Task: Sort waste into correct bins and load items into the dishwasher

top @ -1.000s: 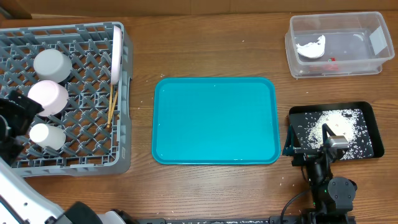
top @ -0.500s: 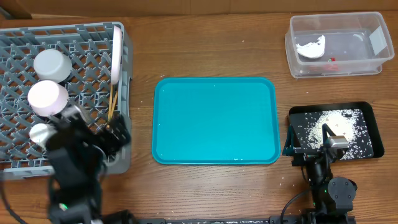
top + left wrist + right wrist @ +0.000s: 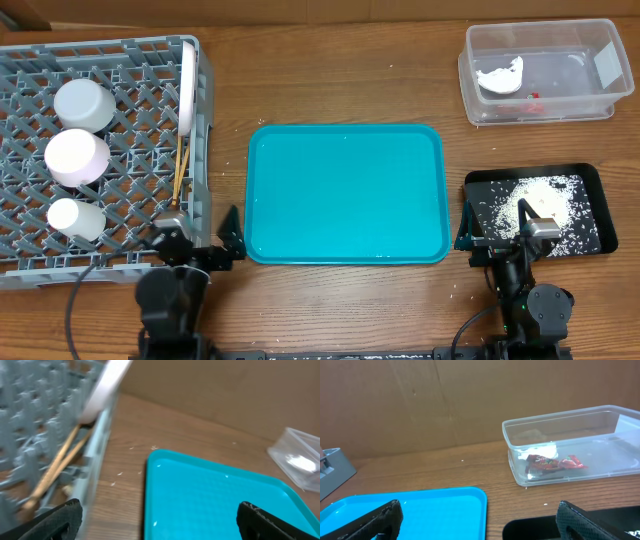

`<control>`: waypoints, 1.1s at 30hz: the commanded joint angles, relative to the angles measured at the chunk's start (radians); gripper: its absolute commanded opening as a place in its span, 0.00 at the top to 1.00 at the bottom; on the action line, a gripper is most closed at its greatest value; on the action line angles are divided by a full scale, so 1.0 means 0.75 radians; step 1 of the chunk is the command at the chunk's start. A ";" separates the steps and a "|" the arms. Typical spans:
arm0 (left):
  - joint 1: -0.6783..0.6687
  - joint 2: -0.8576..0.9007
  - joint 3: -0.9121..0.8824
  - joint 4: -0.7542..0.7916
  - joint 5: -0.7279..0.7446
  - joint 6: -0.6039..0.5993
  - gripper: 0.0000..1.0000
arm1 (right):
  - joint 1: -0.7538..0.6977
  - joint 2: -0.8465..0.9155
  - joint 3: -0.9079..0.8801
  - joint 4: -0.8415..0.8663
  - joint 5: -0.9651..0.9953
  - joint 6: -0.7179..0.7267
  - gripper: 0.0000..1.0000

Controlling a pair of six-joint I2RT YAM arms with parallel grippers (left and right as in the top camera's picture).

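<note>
The grey dish rack [image 3: 110, 70] at the left holds two pale bowls [image 3: 82, 103] [image 3: 76, 156], a small white cup [image 3: 75, 217], a white plate [image 3: 188, 85] on edge and the chopsticks [image 3: 180, 172]. The chopsticks [image 3: 55, 467] and plate [image 3: 105, 385] also show in the left wrist view. The clear tub [image 3: 540, 70] holds the white napkin [image 3: 500, 78] and red wrapper [image 3: 552, 462]. The black tray [image 3: 585, 185] holds rice grains [image 3: 535, 200]. My left gripper [image 3: 195, 240] is open and empty at the rack's front right corner. My right gripper [image 3: 497, 237] is open and empty at the black tray's front left.
An empty teal tray [image 3: 345, 192] lies in the middle of the wooden table, between the two grippers. A few stray grains lie on the wood beside it [image 3: 120, 472]. Brown cardboard stands behind the table [image 3: 445, 400].
My left arm has moved right and come down, and is now held above the table at the rack's front right corner. The right arm has not moved.
</note>
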 commanded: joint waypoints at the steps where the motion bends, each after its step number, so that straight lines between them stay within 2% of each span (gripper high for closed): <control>1: -0.064 -0.081 -0.082 0.044 0.001 0.130 0.00 | 0.011 -0.013 -0.013 0.009 0.012 -0.006 0.00; 4: -0.099 -0.124 -0.081 0.022 -0.042 0.215 0.00 | 0.011 -0.013 -0.013 0.009 0.012 -0.006 0.00; 14: -0.108 -0.311 -0.081 -0.037 -0.116 0.250 0.00 | 0.011 -0.013 -0.013 0.009 0.012 -0.006 0.00; 19: -0.108 -0.311 -0.081 -0.039 -0.142 0.399 0.00 | 0.011 -0.013 -0.013 0.009 0.012 -0.006 0.00; 21: -0.108 -0.311 -0.081 -0.043 -0.176 0.510 0.00 | 0.011 -0.013 -0.013 0.009 0.012 -0.006 0.00; 33: -0.106 -0.310 -0.081 -0.043 -0.180 0.478 0.00 | 0.011 -0.013 -0.013 0.009 0.012 -0.006 0.00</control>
